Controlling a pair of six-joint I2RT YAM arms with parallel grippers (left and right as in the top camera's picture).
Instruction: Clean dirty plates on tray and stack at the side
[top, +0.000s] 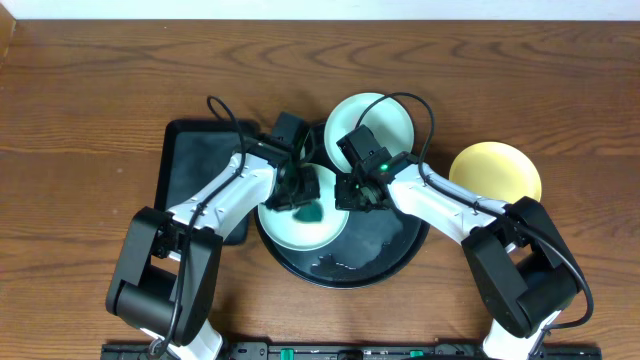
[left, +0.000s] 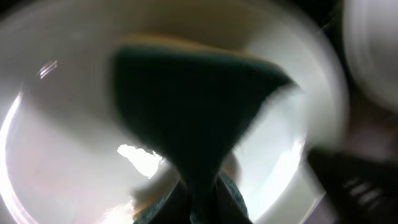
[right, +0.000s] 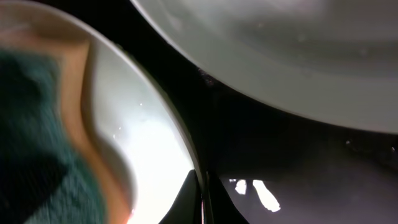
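Observation:
A mint-aqua plate lies on the left part of the round black tray. My left gripper is shut on a green sponge with a yellow back and presses it on that plate; the sponge is in the middle of the left wrist view. My right gripper is shut on the right rim of the same plate. A second mint-aqua plate sits at the tray's back and shows in the right wrist view. The pale yellow plate lies on the wood to the right, off the tray.
A rectangular black tray lies to the left of the round one, under my left arm. Water glints on the round tray's floor. Brown wood tabletop surrounds everything.

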